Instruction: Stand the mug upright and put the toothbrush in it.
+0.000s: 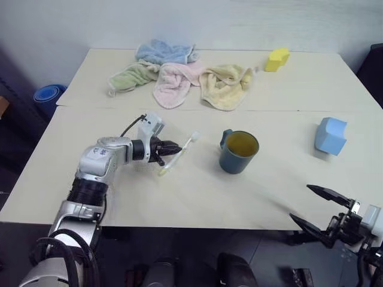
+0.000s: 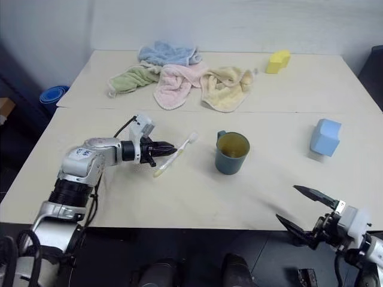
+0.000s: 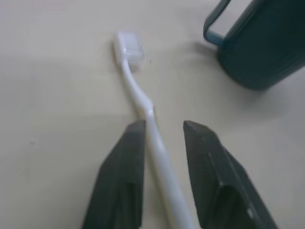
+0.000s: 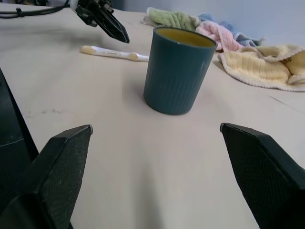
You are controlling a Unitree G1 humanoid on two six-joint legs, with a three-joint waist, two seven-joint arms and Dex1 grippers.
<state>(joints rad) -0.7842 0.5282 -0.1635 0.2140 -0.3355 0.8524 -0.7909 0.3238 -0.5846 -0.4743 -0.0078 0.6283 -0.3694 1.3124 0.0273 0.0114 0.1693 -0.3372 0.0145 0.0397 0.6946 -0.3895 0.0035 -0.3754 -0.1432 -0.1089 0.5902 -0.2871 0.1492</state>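
Nearest the head camera, at about five o'clock in the left eye view, the right gripper (image 1: 320, 210) hangs off the near edge of the table (image 1: 197, 197), its two black fingers spread wide with nothing between them. Its wrist view looks across the bare tabletop at the mug (image 4: 178, 70).

That mug stands upright near the middle of the table, at roughly the centre of the head view, dark teal outside and mustard-yellow inside, its handle turned toward ten o'clock. Nothing is in it.

At nine o'clock from the mug lies the toothbrush (image 1: 178, 154), flat on the table, its white bristle head toward one o'clock and its pale handle toward seven. It is apart from the mug.

Reaching in from eight o'clock, the left gripper (image 3: 163, 128) hovers just above the toothbrush handle. Its fingers stand narrowly apart, both above the handle; neither touches it.

At twelve o'clock a heap of towels (image 1: 179, 75) lies on the far half. A yellow block (image 1: 276, 59) sits at one o'clock, a light blue block (image 1: 330, 136) at three.
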